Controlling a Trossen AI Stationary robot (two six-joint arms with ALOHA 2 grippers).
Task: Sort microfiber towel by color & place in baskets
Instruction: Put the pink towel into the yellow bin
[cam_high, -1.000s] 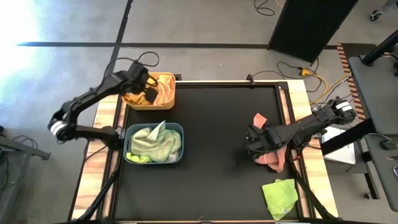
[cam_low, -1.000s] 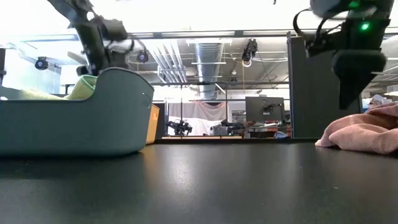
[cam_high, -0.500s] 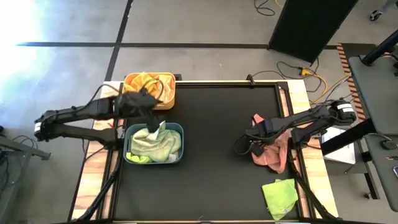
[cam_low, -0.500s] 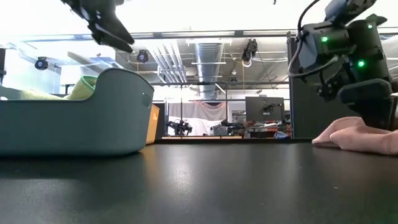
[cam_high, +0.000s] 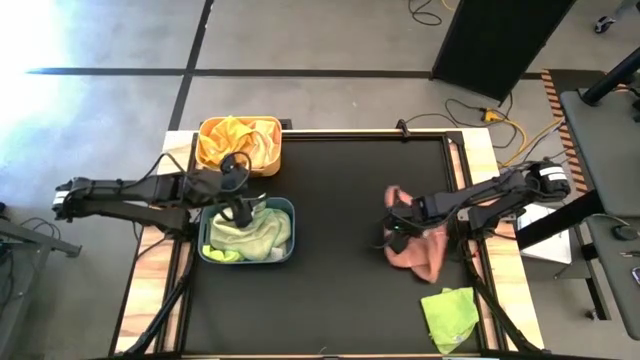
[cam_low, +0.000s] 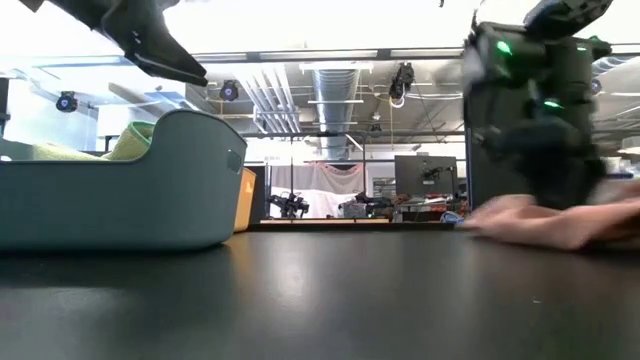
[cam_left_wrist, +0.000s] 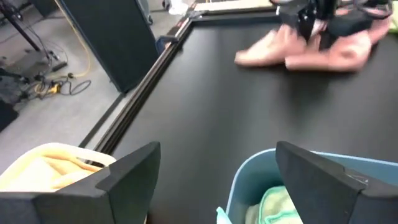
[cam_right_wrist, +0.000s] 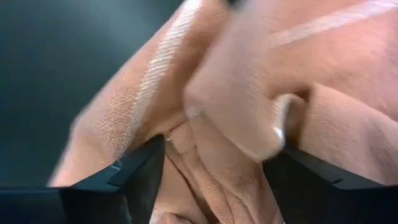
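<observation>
The right gripper (cam_high: 392, 232) has its fingers spread around folds of the pink towel (cam_high: 420, 252), which lies on the black mat well to the right of the blue-grey basket (cam_high: 247, 231). The left gripper (cam_high: 240, 205) hangs spread and empty over that basket's back rim. Green towels (cam_high: 245, 229) fill this basket. The yellow-orange basket (cam_high: 239, 146) stands just behind it, and a green towel (cam_high: 450, 316) lies near the pink one.

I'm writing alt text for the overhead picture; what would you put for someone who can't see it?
Seen from above, the right hand presses into a pink towel on a black table, a green towel lying nearby. The left hand hovers open over a blue-grey basket of green towels, beside a yellow basket of yellow ones.
</observation>
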